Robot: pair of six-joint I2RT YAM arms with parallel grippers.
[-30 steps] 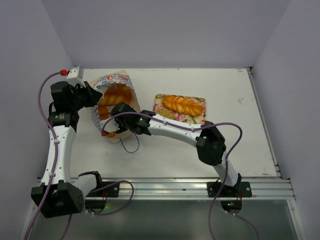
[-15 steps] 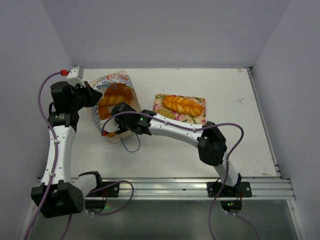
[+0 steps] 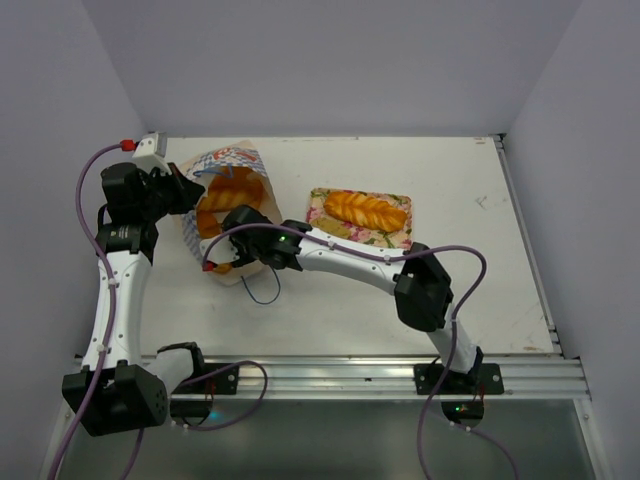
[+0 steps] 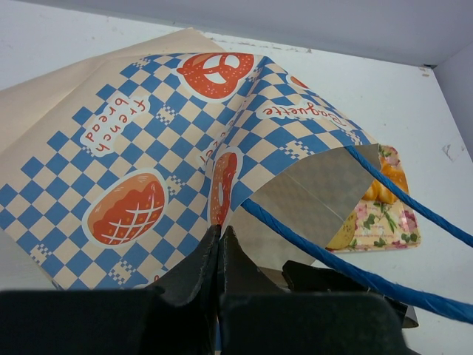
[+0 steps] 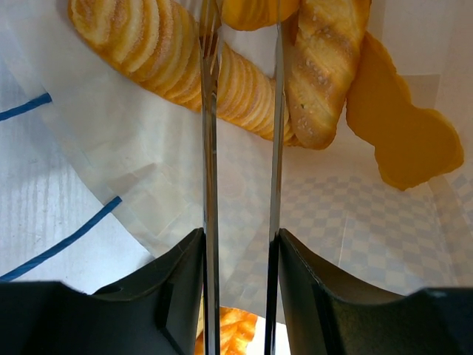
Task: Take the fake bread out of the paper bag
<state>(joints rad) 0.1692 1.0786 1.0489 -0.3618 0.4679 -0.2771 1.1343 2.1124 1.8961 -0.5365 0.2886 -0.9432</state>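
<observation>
Left pincer [image 4: 220, 255]: pressed together on the rim of the paper bag [image 4: 148, 148], at the bottom edge.
Paper bag: blue-and-white checks and red-orange pretzel prints are shown; the mouth is held open.
Cord handles [image 4: 325, 255]: blue, stretched rightwards across the mouth.
Tray [image 4: 384, 225]: floral, set on the white surface [image 4: 369, 96] beyond the mouth; golden fake bread [image 4: 380, 188] is carried on it.

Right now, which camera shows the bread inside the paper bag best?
Right wrist: it looks straight into the bag at the bread. Top external shows only an orange patch in the opening; left wrist shows just the bag's checkered outside.
</observation>
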